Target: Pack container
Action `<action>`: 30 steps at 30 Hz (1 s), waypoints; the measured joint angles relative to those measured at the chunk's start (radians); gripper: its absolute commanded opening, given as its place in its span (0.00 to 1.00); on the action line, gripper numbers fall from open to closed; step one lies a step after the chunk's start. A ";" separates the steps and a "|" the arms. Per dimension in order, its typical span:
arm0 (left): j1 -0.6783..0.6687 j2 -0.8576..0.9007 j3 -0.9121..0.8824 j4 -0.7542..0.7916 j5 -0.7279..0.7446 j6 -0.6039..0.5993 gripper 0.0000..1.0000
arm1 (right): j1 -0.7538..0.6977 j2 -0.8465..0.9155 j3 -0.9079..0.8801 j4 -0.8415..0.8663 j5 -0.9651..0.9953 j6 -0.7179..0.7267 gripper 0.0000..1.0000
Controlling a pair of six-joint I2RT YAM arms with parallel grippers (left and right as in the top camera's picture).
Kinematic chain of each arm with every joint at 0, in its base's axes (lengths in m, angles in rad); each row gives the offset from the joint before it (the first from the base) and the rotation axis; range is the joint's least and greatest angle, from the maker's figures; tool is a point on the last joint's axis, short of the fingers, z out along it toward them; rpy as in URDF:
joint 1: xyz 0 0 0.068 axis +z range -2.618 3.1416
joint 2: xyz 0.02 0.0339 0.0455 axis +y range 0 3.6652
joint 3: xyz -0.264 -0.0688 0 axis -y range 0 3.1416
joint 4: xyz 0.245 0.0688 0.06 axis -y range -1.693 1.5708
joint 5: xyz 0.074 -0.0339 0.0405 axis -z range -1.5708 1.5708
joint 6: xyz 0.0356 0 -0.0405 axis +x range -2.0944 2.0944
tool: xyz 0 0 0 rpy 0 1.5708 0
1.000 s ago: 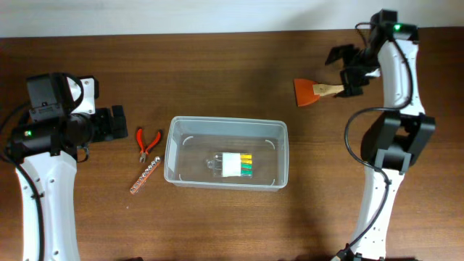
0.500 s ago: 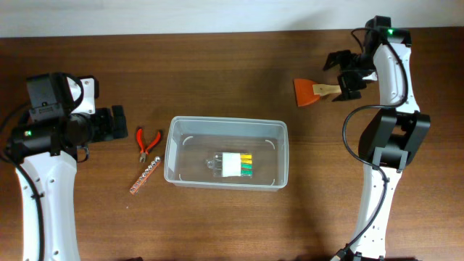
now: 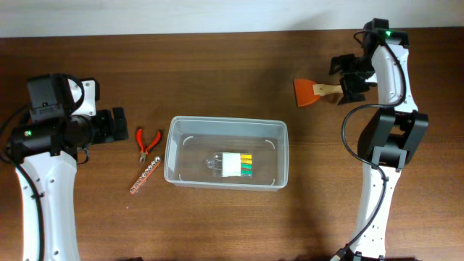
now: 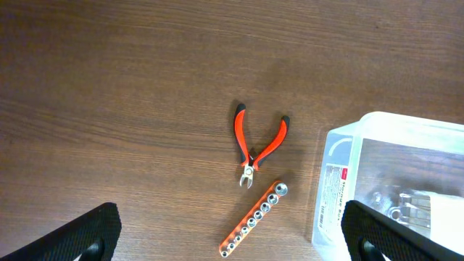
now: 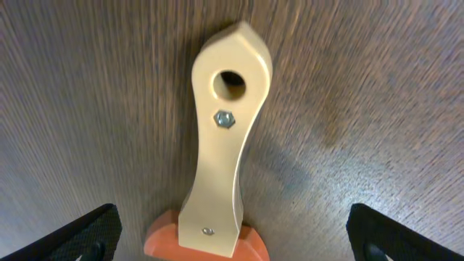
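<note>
The pickup of the orange-bladed scraper with the pale wooden handle point(image 5: 226, 152) is judged in hand: the right hand point(image 3: 346, 77) is spread wide over it. Lowering and closing on the handle are called for next, then carriage to the clear plastic rectangular container point(image 3: 226, 122) at the middle of the bench point(image 3: 217, 58).

text: none legible | container point(image 4: 377, 120) | label point(image 4: 332, 190): print too small to read
</note>
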 measured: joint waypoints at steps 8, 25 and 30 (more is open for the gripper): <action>0.000 0.000 0.000 0.000 0.000 0.000 0.99 | 0.000 0.031 0.000 0.006 0.010 0.018 0.99; 0.000 0.000 0.000 -0.002 0.000 -0.024 0.99 | 0.000 0.045 0.001 0.003 0.010 0.026 1.00; 0.000 0.000 0.000 -0.002 0.000 -0.026 0.99 | 0.000 0.046 0.001 -0.002 0.010 0.027 0.81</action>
